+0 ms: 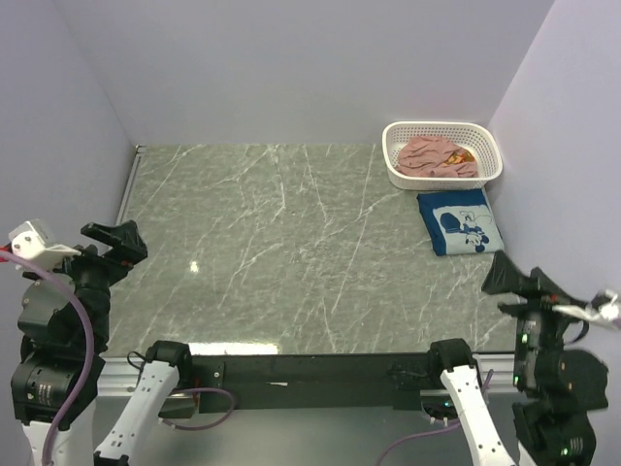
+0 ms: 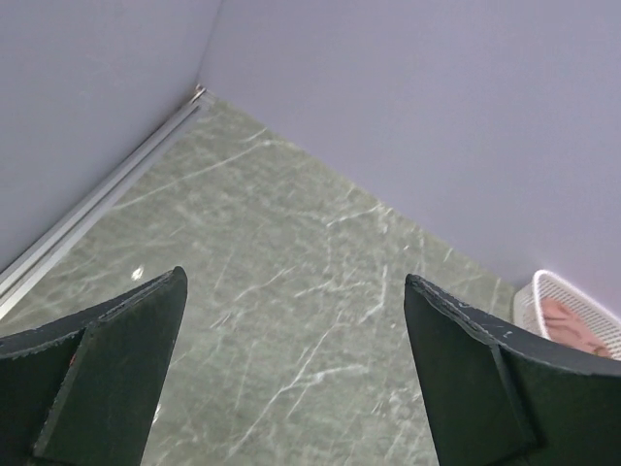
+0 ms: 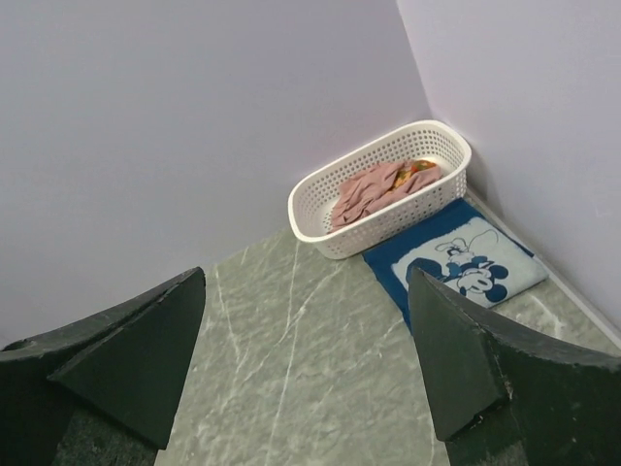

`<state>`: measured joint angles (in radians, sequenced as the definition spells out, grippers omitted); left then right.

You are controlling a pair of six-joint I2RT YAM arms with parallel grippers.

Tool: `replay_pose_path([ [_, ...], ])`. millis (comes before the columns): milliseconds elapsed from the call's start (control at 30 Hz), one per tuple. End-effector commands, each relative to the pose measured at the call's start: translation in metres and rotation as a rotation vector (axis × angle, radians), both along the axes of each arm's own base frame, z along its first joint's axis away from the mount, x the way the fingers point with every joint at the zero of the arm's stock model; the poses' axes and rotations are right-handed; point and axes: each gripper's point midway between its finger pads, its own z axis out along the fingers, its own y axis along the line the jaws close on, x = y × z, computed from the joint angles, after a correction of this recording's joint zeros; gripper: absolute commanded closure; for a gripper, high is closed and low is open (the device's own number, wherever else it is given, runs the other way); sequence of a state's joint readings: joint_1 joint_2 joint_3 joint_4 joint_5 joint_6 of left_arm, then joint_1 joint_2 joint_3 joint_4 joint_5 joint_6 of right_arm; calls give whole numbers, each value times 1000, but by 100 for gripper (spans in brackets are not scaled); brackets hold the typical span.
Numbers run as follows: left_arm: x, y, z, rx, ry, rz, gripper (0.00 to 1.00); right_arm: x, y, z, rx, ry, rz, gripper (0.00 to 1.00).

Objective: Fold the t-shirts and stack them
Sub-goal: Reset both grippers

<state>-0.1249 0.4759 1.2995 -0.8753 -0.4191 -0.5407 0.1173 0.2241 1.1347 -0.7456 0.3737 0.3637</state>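
Observation:
A navy blue t-shirt [image 1: 460,225] with a white cartoon print lies folded on the table at the far right, just in front of the basket; it also shows in the right wrist view [image 3: 456,259]. A dusty pink t-shirt [image 1: 435,156] with a bit of orange print lies crumpled inside the basket, and shows in the right wrist view [image 3: 376,189] and at the edge of the left wrist view [image 2: 574,327]. My left gripper [image 1: 116,245] is open and empty, raised at the near left. My right gripper [image 1: 519,275] is open and empty, raised at the near right, well short of the shirts.
A white perforated plastic basket [image 1: 490,148] stands in the far right corner against the walls. The green marble table [image 1: 281,252] has a metal rail [image 1: 127,184] along its left edge and a black bar [image 1: 310,369] at the front. Lilac walls enclose three sides.

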Motion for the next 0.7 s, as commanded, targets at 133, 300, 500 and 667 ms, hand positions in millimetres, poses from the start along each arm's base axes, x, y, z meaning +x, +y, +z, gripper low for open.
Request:
replay_pose_path([
  [133,-9,9,-24,18,66,34,1,-18,-2,-23,-49,-74,12,9],
  [300,-17,3,-26,15,9,-23,1,-12,-1,-33,-44,-74,15,8],
  [500,-25,-1,-19,13,-98,-62,0,-15,-1,-41,-57,-80,13,8],
  [667,-33,1,-12,12,-158,-61,1,-15,-2,-45,-62,-78,11,7],
])
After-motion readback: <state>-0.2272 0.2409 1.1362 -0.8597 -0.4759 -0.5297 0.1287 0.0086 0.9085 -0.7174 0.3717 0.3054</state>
